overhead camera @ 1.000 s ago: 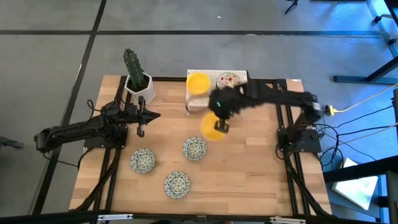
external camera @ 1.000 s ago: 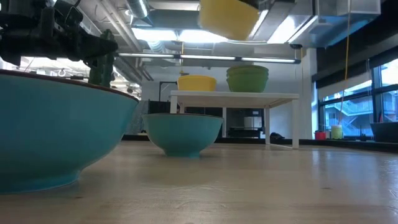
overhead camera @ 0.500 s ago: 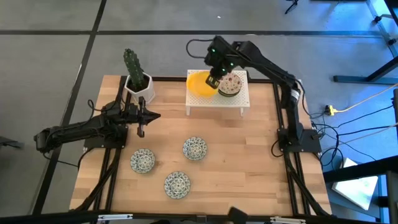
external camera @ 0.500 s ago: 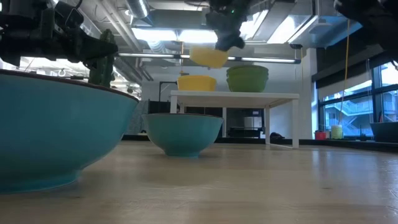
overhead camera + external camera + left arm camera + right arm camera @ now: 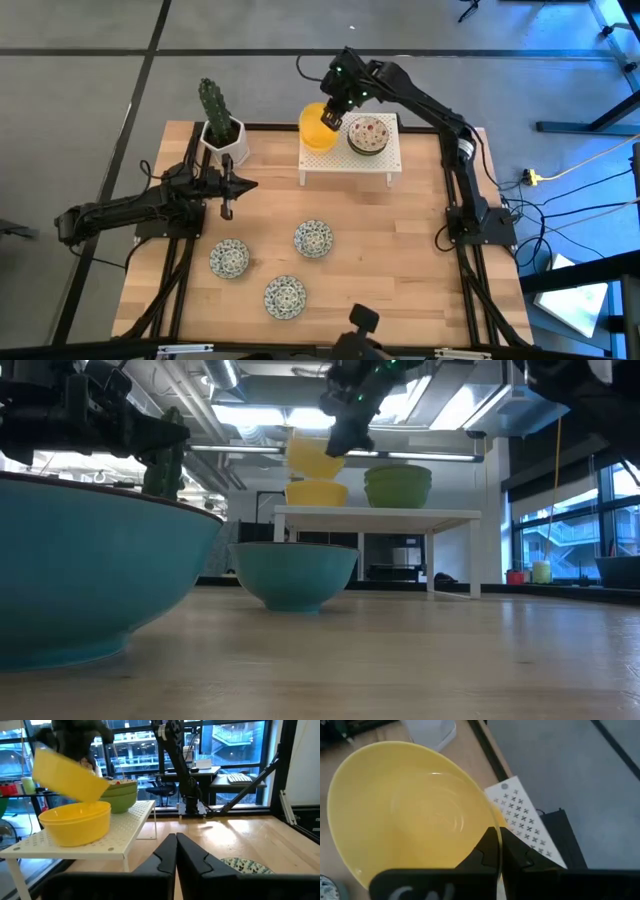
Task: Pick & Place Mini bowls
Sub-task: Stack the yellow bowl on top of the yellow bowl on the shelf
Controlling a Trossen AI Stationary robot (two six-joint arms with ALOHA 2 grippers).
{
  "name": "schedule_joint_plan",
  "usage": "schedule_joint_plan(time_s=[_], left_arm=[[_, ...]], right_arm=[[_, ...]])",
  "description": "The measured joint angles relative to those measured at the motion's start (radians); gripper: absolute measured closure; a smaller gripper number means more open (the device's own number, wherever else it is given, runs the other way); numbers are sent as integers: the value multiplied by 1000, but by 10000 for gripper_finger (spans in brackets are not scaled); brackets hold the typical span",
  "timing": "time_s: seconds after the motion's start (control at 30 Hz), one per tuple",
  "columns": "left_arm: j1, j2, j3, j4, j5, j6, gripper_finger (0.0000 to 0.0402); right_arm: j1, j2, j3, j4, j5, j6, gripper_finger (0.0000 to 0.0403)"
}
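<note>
Right tool (image 5: 330, 118) holds yellow bowl (image 5: 314, 128) above white rack (image 5: 350, 160).

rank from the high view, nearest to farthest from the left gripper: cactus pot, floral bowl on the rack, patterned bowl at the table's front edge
1. cactus pot, just behind the left gripper
2. patterned bowl, front edge
3. floral bowl, on the white rack, back right

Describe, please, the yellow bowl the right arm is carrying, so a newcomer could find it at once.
Find the white perforated shelf at the table's far edge. Above its left end the right gripper pinches a yellow bowl by the rim. It alone hangs tilted in the air, over another yellow bowl.
</note>
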Motion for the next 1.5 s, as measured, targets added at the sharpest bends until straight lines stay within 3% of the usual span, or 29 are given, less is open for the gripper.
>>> schedule_joint_plan(time_s=[0.47,0.63,0.97,1.17,1.37,1.5], left_arm=[[0,0,0,0,0,-16,400],[0,0,0,0,0,-14,394],[0,0,0,0,0,-14,400],[0,0,0,0,0,-14,394],[0,0,0,-2,2,-14,400],[0,0,0,-23,4,-14,399]], right_arm=[[0,88,0,-70,-34,-76,394],[0,91,0,-76,47,-113,351],[0,89,0,-78,98,-119,232],[5,54,-1,-22,109,-122,189],[18,-43,-1,23,124,-136,180],[44,-139,-1,11,-48,-121,218]])
